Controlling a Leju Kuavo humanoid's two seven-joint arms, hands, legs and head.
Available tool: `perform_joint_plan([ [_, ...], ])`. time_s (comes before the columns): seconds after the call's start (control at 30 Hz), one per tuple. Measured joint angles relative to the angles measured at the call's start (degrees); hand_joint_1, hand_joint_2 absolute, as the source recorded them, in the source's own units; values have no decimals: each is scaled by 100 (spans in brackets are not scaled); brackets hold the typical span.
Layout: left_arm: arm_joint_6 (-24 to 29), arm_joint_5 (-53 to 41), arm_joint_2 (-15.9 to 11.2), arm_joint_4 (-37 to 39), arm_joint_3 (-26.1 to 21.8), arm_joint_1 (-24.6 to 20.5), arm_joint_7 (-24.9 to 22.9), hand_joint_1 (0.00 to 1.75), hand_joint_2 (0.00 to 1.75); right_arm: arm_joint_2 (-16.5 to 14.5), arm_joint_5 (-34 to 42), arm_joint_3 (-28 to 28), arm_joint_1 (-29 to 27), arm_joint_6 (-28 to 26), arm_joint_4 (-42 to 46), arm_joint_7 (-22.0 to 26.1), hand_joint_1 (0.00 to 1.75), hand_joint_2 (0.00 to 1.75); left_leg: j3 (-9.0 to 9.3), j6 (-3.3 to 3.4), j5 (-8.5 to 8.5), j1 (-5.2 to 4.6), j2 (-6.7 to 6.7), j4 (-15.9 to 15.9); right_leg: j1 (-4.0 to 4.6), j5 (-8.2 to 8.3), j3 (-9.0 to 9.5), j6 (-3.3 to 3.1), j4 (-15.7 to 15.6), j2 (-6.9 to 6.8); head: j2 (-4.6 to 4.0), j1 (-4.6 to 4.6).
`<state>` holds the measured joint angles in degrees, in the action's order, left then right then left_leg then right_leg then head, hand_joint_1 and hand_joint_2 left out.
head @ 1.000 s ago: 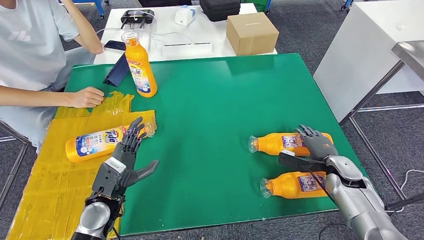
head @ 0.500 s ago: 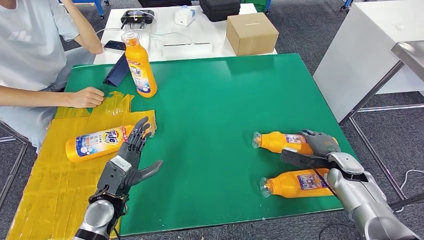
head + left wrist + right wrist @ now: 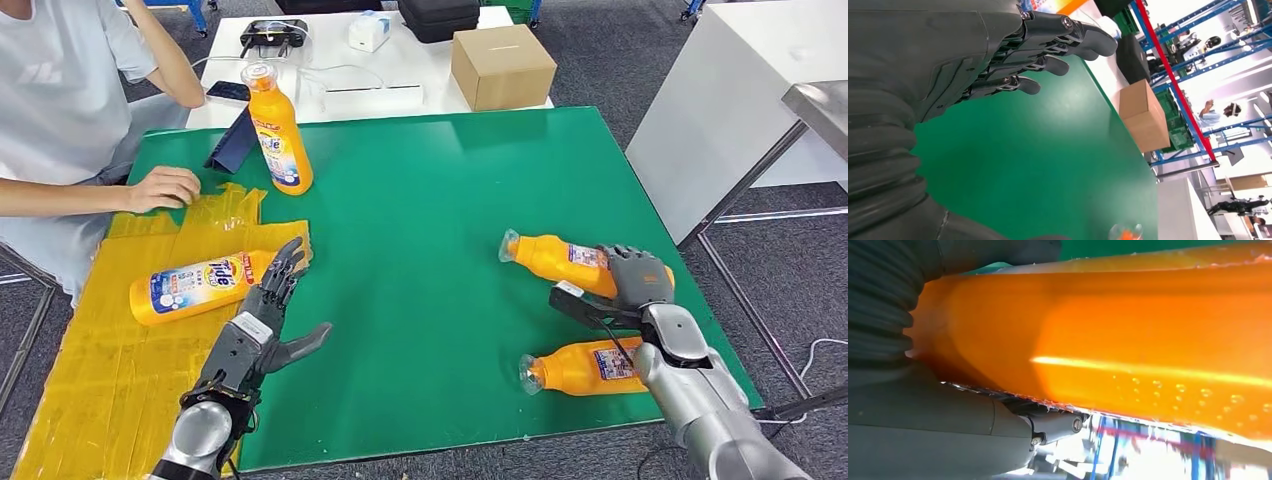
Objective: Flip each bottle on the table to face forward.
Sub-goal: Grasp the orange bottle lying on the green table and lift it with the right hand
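While right hand [image 3: 636, 281] grips far bottle [image 3: 552, 259] | left hand [image 3: 262, 321] spread, empty

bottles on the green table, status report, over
Right hand grips the far right bottle, tilted. Left hand open beside the lying left bottle, not holding. Near right bottle lies flat; one bottle upright. A person's hand rests nearby.
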<state>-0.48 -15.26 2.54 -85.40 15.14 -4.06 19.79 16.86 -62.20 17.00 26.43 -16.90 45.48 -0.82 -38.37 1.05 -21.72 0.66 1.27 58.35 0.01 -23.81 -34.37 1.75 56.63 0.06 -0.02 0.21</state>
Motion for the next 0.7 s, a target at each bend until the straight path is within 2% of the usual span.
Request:
perform_joint_plan([
  [0.13,-3,-54,-1,-39,68,3,-16,0,175,-319,382,-382,-349,-673,750,305,175,175,-5,-2,1,3,15,0,6,-2,0,0,0,-6,0,3],
  [0.27,-18,-91,-1,-41,223,-33,-22,0,175,-802,1405,-832,-823,-1183,1961,967,174,175,-6,-3,1,7,16,-1,10,-5,-3,-3,1,-6,0,2],
  [0.33,-17,-91,-1,-41,313,-64,-24,0,175,-1058,2112,-950,-1058,-1130,2576,1299,173,175,-7,-3,0,10,16,-1,11,-6,-4,-4,1,-6,0,2],
  [0.47,-6,-76,-1,-62,473,-142,-39,0,175,-1496,3314,-970,-1417,-599,3505,1665,173,175,-7,-6,-2,11,9,-3,11,-7,-7,-5,1,-6,0,2],
  [0.57,-3,-63,-1,-84,546,-160,-48,0,175,-1676,3458,-958,-1545,-504,3845,1711,173,175,-6,-6,-2,11,8,-3,9,-6,-8,-5,0,-5,0,2],
  [0.7,-2,-36,-1,-89,576,-174,-50,0,175,-1771,3517,-956,-1606,-483,4043,1725,173,175,-6,-4,0,8,8,-2,6,-5,-7,-4,0,-5,0,4],
])
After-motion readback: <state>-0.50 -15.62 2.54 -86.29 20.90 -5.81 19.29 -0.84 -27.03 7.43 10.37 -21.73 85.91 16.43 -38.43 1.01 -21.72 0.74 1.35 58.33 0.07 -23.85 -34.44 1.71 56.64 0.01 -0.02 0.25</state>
